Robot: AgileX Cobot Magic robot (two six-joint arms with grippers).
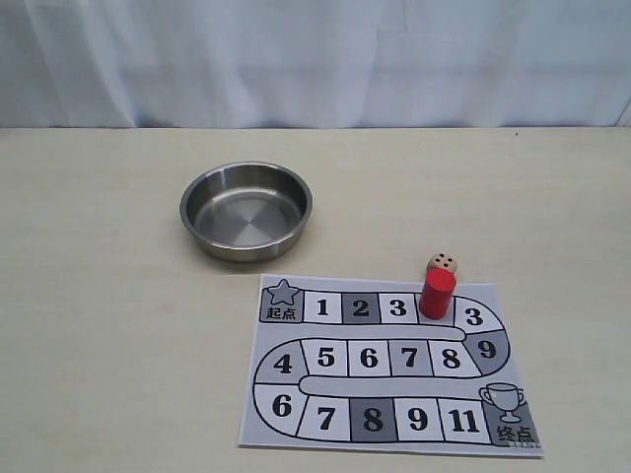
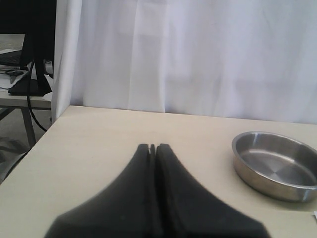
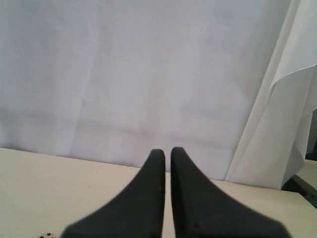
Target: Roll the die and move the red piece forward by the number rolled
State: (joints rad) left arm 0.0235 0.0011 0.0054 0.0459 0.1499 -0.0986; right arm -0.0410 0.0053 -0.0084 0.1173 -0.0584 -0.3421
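The red piece (image 1: 437,293) stands upright on the game board (image 1: 258,434), on the top-row square just right of the one marked 3. The die (image 1: 443,263) lies on the table right behind it, off the board's far edge, with black dots on its top face. Neither gripper appears in the exterior view. In the left wrist view my left gripper (image 2: 152,146) is shut with its black fingers pressed together and nothing between them. My right gripper (image 3: 167,151) is shut too, with only a thin slit between its fingers and nothing held. Both hang above bare table.
A round steel bowl (image 1: 197,232) with nothing in it sits behind the board to the left, and also shows in the left wrist view as the bowl (image 2: 257,176). A white curtain (image 1: 315,59) backs the table. A table edge (image 2: 29,148) with a dark stand beyond it shows in the left wrist view.
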